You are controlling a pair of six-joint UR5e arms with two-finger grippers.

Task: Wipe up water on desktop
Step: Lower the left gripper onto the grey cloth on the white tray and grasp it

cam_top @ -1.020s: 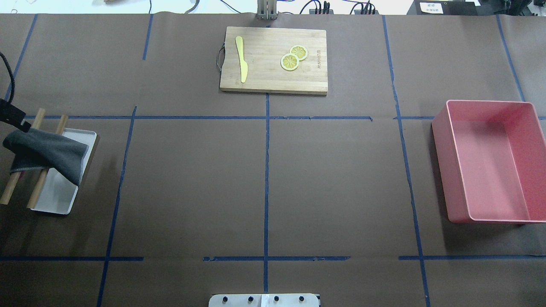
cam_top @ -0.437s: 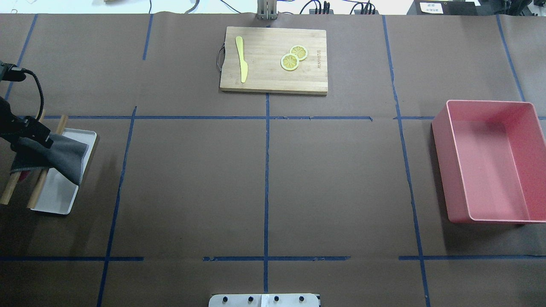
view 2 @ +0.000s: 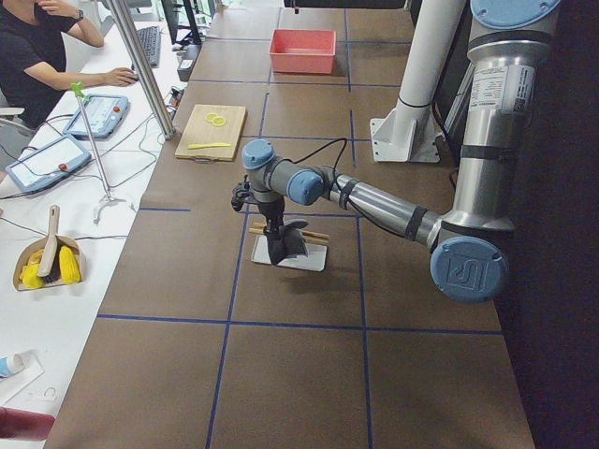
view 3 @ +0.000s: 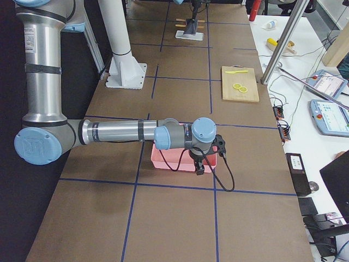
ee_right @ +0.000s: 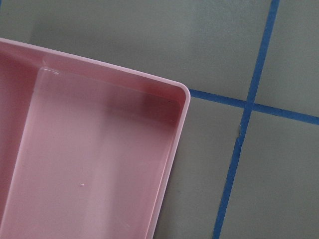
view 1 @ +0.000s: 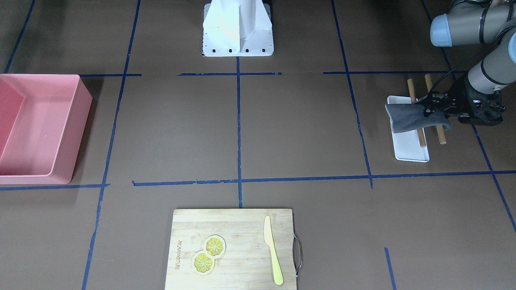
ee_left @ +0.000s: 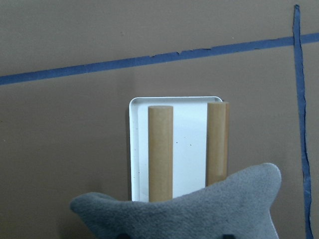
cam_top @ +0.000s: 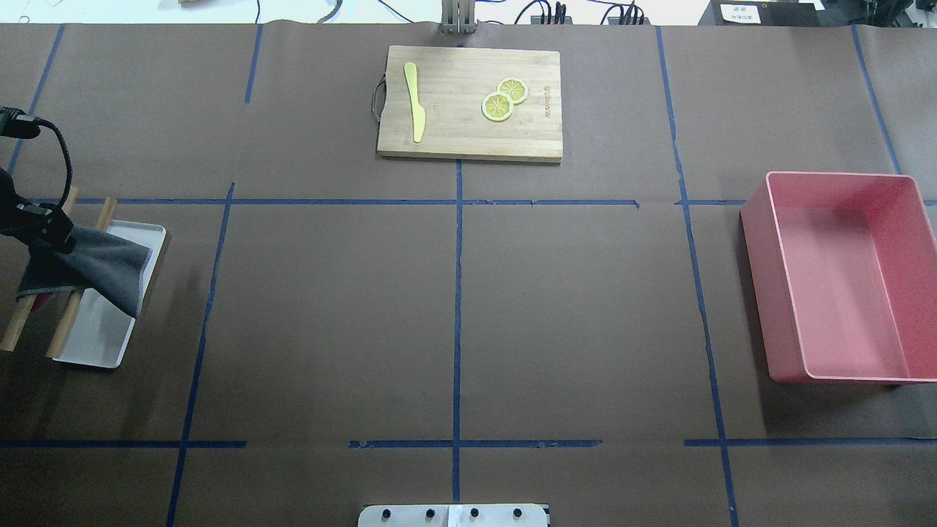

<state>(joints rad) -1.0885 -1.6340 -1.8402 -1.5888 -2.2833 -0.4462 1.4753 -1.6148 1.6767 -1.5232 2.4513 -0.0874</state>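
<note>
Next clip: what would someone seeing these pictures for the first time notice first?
The big pink bin on the robot's right side of the brown desktop stands out most. On the opposite side, the left pincer sits at a grey cloth draped over two wooden rods across a white tray. A bamboo cutting board with lemon slices and a yellow knife lies at the far centre.

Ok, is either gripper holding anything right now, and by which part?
The left gripper is still open, closing on the grey cloth at one end, the cloth lying over the wooden rods. The right gripper holds nothing.
</note>
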